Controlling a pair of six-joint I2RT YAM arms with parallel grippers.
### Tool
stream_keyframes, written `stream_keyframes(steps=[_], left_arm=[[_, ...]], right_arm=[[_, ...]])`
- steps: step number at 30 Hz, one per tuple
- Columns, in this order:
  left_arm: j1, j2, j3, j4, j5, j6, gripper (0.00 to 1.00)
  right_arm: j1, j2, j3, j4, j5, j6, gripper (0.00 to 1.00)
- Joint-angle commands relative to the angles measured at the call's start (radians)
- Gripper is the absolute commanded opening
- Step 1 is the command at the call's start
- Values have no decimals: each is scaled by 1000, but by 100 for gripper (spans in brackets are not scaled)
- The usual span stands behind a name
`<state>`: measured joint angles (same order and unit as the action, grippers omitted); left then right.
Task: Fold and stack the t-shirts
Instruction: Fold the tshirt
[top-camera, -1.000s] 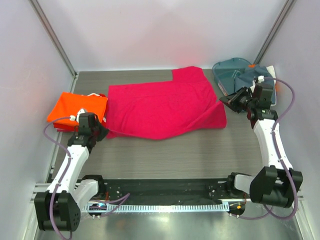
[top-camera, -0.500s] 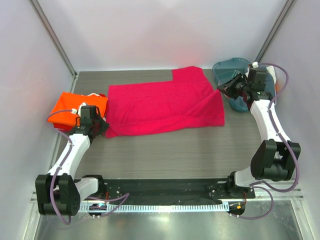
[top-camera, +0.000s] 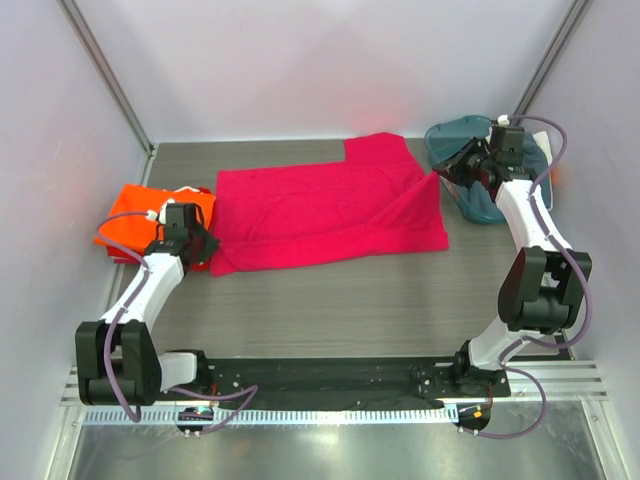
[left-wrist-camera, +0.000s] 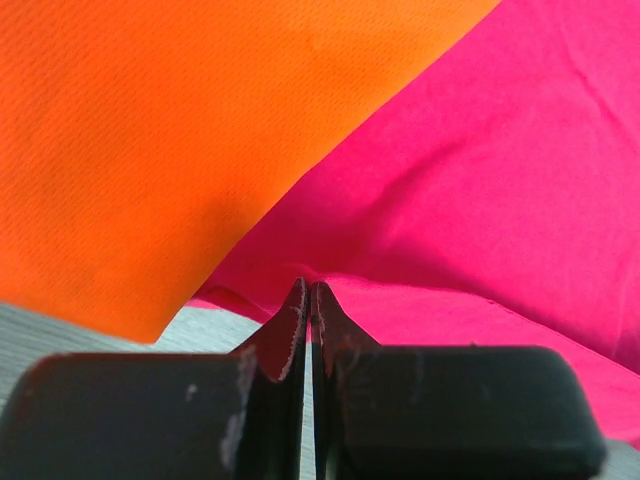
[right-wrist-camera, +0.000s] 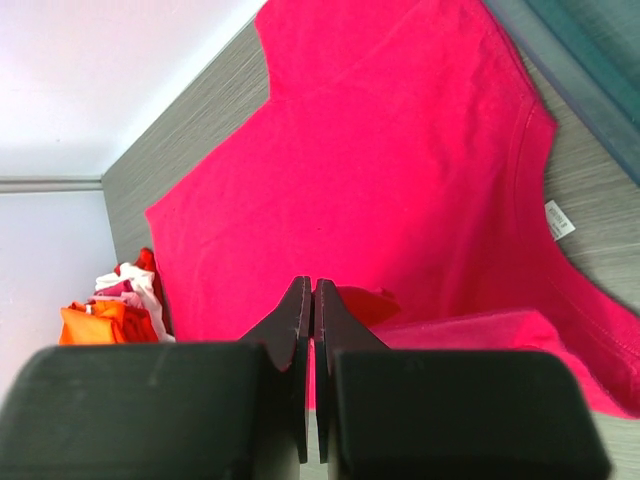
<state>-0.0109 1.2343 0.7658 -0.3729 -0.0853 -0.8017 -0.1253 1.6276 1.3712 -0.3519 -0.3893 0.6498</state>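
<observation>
The magenta-pink t-shirt (top-camera: 320, 210) lies spread across the middle of the table. My left gripper (top-camera: 207, 246) is shut on its near-left corner (left-wrist-camera: 420, 300), beside the folded bright orange t-shirt (top-camera: 150, 215), which fills the upper left of the left wrist view (left-wrist-camera: 150, 130). My right gripper (top-camera: 440, 176) is shut on the pink shirt's right edge (right-wrist-camera: 400, 310) and holds it lifted, so a fold rises toward it. The pink shirt's body (right-wrist-camera: 380, 150) spreads out beyond the fingers. A grey-blue shirt (top-camera: 525, 160) lies in the teal basket.
The teal plastic basket (top-camera: 462, 135) stands at the back right, just behind my right gripper; its rim shows in the right wrist view (right-wrist-camera: 590, 70). White walls close the back and both sides. Bare grey tabletop (top-camera: 340, 300) lies in front of the shirt.
Both grippers have moved away from me toward the back. The right one moved toward the basket; the left one slid up beside the orange shirt.
</observation>
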Motion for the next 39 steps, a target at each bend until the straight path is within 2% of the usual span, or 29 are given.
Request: stream_keyframes(steps=[1,39], left_arm=[[6,11,53,71,1,22,0],[6,203,224,28,-45,68,0]], right_arm=[[3,15,68,33,20,-24,1],[6,236,272,31,-3,10,1]])
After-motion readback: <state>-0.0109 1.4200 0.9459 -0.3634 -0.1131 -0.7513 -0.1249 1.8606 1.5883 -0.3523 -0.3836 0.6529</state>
